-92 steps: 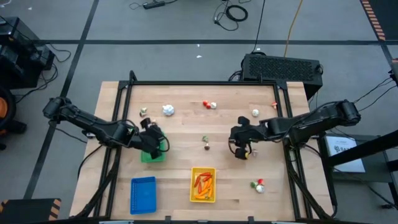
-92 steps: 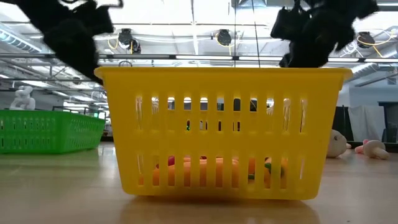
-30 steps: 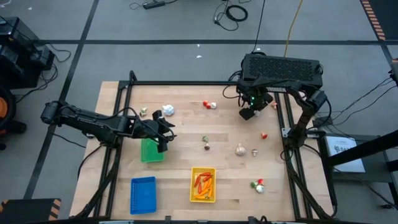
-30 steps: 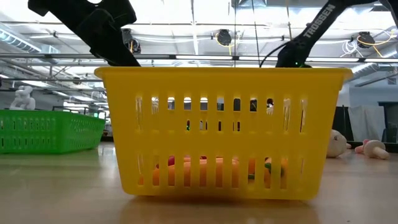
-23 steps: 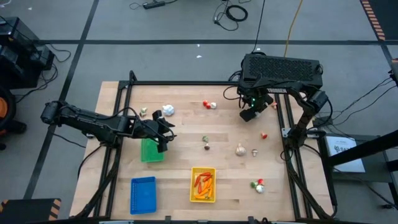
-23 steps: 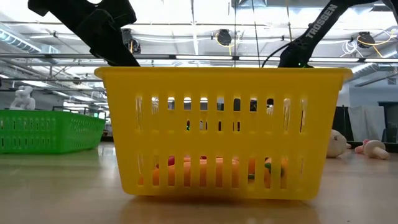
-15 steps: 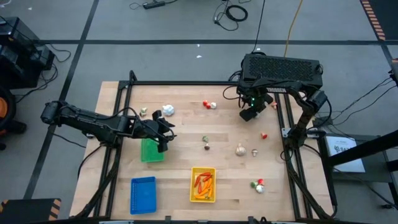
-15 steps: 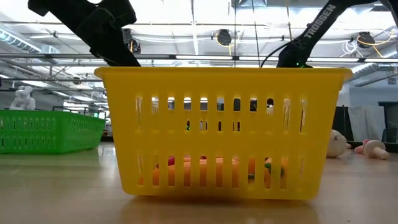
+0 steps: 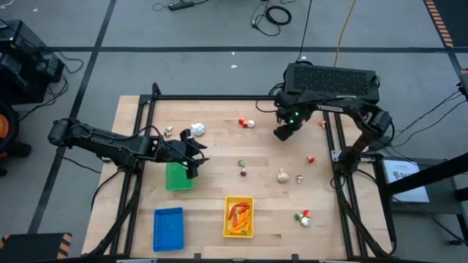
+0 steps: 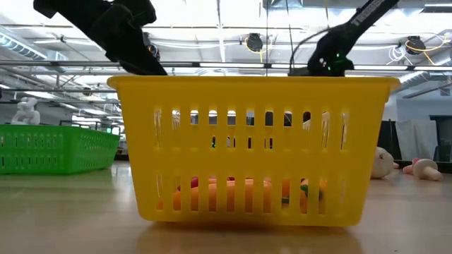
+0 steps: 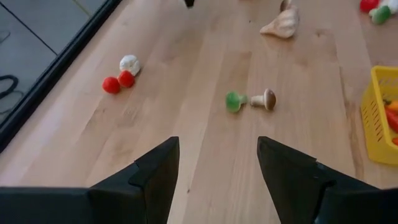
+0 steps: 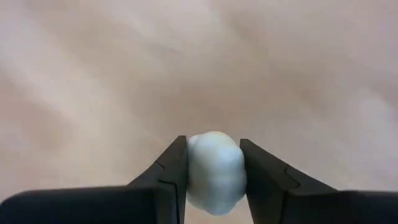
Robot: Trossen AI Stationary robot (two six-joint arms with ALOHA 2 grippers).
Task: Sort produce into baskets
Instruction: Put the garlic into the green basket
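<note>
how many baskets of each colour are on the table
green basket: 1
blue basket: 1
yellow basket: 1
total: 3

wooden table [image 9: 219, 157], black case [image 9: 333, 79], floor cables [image 9: 276, 13]

Baskets: green basket [image 9: 178, 177] at table's left-middle | blue basket [image 9: 168, 228] at near-left edge | yellow basket [image 9: 238, 217] near-centre, holding orange and red pieces | Produce: white bulb [image 12: 214, 171] pinched between dark fingers | mushroom [image 11: 264, 99] lying mid-table | other pieces scattered.
</note>
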